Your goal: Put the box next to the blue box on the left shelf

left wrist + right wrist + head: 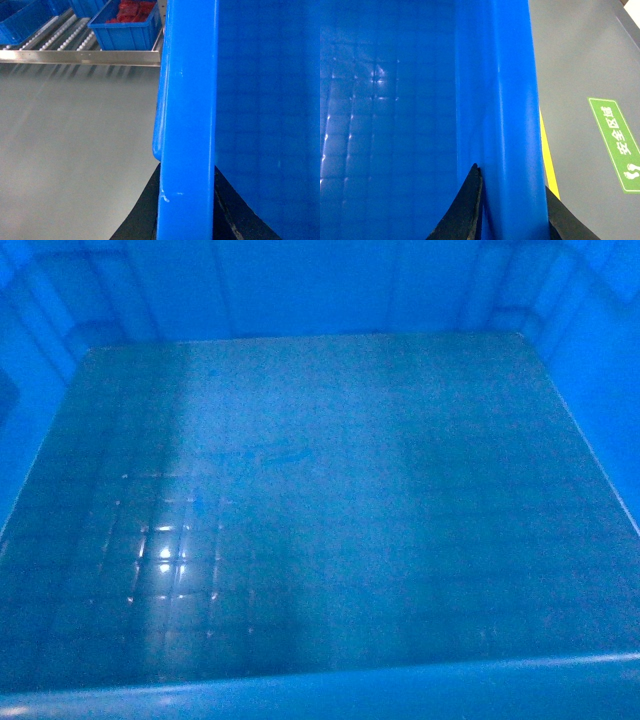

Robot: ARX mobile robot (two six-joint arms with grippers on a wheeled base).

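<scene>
2 pincers (186, 220) (512, 210) clenched on opposite rims of upright box (320, 490), long axis sideways.

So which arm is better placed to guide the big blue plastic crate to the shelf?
Left. Its wrist view shows the roller shelf beyond the large blue plastic crate; the right shows no shelf.

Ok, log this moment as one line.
phase: carry | box: empty, gripped by both rims | left gripper: shut on rim | right gripper: shut on rim | roller shelf: ahead

Bright-blue box (300, 500) — deep, empty, grid-patterned floor, filling head view
</scene>
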